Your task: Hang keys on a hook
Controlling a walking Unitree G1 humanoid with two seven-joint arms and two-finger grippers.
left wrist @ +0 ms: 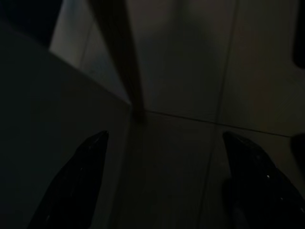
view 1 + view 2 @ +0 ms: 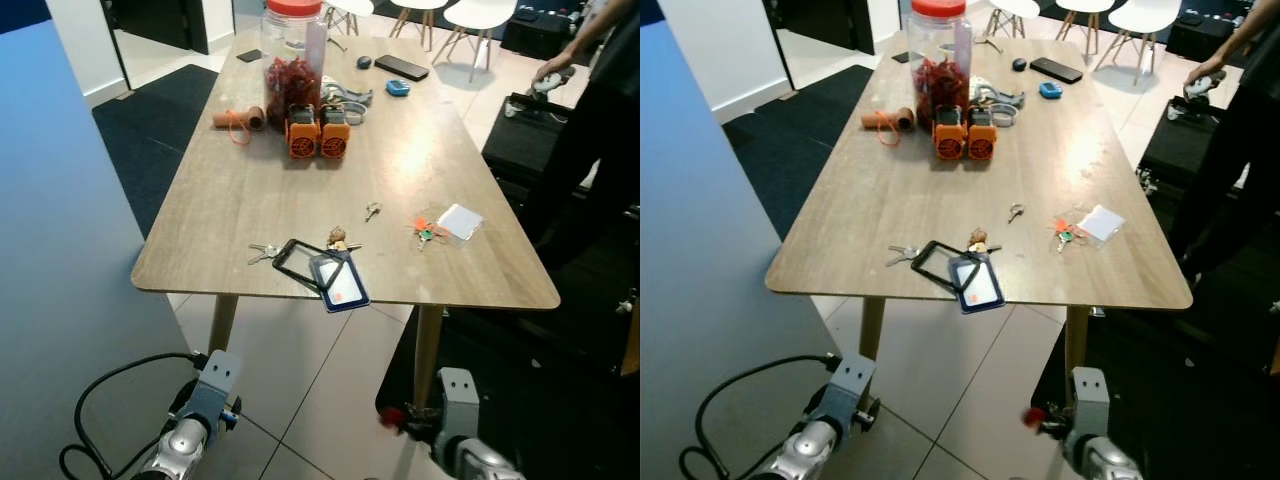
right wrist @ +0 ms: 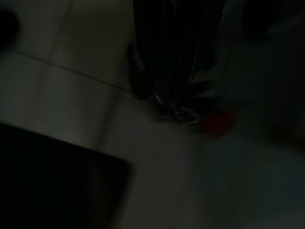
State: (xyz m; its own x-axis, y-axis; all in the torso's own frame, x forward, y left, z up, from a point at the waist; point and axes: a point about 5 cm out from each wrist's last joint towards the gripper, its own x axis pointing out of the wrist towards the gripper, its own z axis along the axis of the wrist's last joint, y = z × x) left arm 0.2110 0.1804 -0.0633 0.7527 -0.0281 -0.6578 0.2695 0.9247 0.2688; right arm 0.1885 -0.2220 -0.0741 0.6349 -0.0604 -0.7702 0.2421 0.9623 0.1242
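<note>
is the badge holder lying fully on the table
No, the badge holder sticks out past the near edge of the table.

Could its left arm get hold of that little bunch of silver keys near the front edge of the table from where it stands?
Probably yes. The silver keys lie in the open near the wooden table's front edge, with nothing over them. But the left gripper hangs low under the table, so the arm must first lift above the edge.
</note>
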